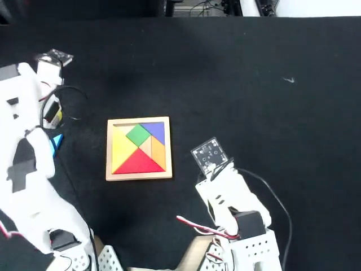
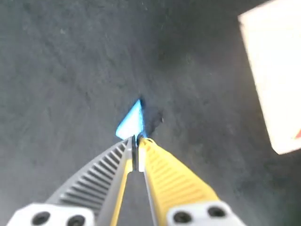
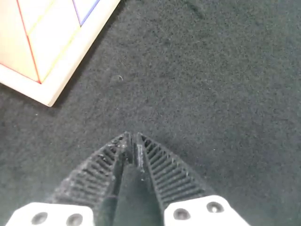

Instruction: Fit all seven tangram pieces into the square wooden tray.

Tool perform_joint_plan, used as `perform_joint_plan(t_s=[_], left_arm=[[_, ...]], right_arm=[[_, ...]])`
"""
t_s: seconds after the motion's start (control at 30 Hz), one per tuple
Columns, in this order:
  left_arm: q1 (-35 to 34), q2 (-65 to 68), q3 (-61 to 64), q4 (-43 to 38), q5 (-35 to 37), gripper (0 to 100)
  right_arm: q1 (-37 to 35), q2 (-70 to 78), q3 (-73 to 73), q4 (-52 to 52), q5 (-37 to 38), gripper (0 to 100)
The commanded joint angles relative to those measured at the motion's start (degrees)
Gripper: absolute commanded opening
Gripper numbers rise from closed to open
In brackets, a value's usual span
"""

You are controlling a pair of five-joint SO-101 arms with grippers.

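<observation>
My left hand (image 2: pixel 136 140) is closed on nothing near the blue triangle (image 2: pixel 131 121); I'd grip it, then carry it level to the tray (image 1: pixel 139 176). My right hand (image 3: pixel 131 139) sits pressed together.

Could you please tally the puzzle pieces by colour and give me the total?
Yellow piece: 1
Red piece: 1
Green piece: 1
Dark blue piece: 1
Orange piece: 1
Tan piece: 1
Light blue piece: 1
Total: 7

Black cloth tabletop (image 1: pixel 259 124); cables (image 1: pixel 206 7) beyond far edge
</observation>
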Motion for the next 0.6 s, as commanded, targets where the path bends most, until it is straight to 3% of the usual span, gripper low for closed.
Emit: perform_joint_plan(t_s=[0.0,0.23,0.3,0.47,0.57], left_arm=[[0.1,-9.0,-3.1,3.3,0.7,4],[0.2,-16.2,-0.4,5.1,0.0,5],[-1.5,-16.2,3.8,3.4,-1.2,9],[-8.5,-16.3,18.0,-9.8,2.4,25],[-10.6,-16.4,30.9,-23.4,6.1,25]], right_arm=[[0.7,-5.3,-0.2,0.5,0.4,2.1],[0.9,-5.3,-0.2,0.5,0.4,2.1],[0.9,-5.3,-0.2,0.5,0.4,2.1],[0.9,-5.3,-0.2,0.5,0.4,2.1],[0.9,-5.3,-0.2,0.5,0.4,2.1]])
